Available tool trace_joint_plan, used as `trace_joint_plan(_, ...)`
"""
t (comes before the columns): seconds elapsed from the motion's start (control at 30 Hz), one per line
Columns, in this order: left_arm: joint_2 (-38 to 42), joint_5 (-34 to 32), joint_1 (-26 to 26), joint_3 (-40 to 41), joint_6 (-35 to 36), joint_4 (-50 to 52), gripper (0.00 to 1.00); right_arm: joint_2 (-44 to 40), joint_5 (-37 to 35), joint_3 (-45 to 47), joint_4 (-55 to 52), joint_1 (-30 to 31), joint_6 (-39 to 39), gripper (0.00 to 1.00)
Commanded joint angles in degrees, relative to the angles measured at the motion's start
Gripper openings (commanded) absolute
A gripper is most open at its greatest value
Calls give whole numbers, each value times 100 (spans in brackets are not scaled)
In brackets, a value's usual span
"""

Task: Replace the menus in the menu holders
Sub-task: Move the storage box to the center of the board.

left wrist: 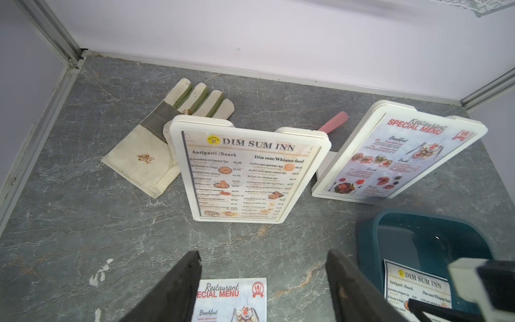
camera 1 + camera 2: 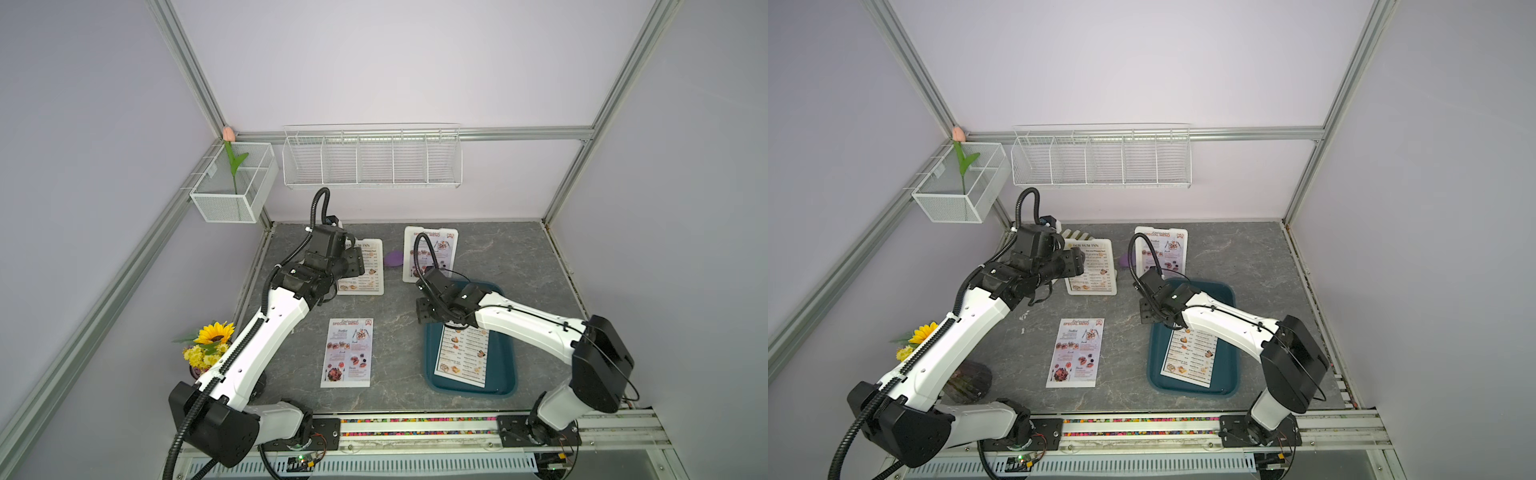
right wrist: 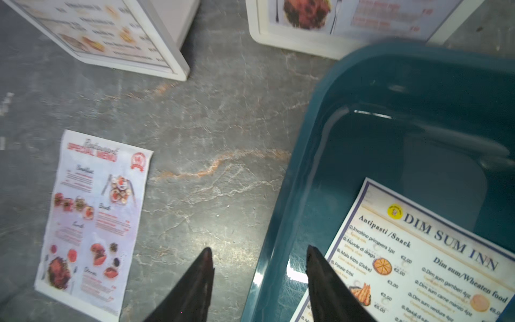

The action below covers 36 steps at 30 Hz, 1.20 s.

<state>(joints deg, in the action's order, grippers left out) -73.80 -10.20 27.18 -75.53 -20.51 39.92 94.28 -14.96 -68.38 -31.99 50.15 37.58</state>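
Two white menu holders stand at the back of the table. The left holder (image 2: 360, 292) (image 1: 250, 125) shows a "DIM SUM INN" menu (image 1: 245, 178). The right holder (image 2: 409, 231) (image 1: 345, 195) shows a "SPECIAL MENU" sheet (image 1: 398, 159). Another SPECIAL MENU sheet (image 2: 348, 353) (image 3: 92, 220) lies flat mid-table. Another DIM SUM INN sheet (image 2: 463, 353) (image 3: 418, 264) lies in the teal tray (image 2: 505, 374) (image 3: 390, 97). My left gripper (image 2: 357, 262) (image 1: 264, 253) hangs open and empty in front of the left holder. My right gripper (image 2: 424, 311) (image 3: 259, 249) is open and empty, straddling the tray's left rim.
A pale work glove (image 1: 156, 145) lies behind the left holder, and a pink handle (image 1: 333, 121) shows between the holders. A purple object (image 2: 392, 259) sits there too. A sunflower vase (image 2: 210, 345) stands front left. White wire baskets (image 2: 372, 158) (image 2: 232, 183) hang on the walls.
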Motion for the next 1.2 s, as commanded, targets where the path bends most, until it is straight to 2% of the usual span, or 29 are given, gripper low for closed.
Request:
trace_joint_plan(0.0, 218, -9, 24, 33, -56, 43, 73, 356, -498, -155, -376, 103, 345, 51)
trace_joint_plan(0.27, 451, -335, 130, -35, 123, 244, 73, 429, -991, -154, -927, 164, 501, 31)
trace_joint_plan(0.47, 393, -333, 159, -105, 101, 191, 73, 2, -1280, 221, -1082, -85, 211, 24)
trace_joint_plan(0.67, 395, -360, 156, -173, 69, 140, 73, -377, -1691, 692, -1042, -378, -613, 21)
trace_joint_plan(0.93, 348, -348, 163, -261, 28, 115, 73, -584, -1394, 1091, -306, -1093, -1694, 19)
trace_joint_plan(1.17, 109, -242, 178, -457, 34, 95, 73, -779, -628, 1359, 399, -1844, -2150, 15)
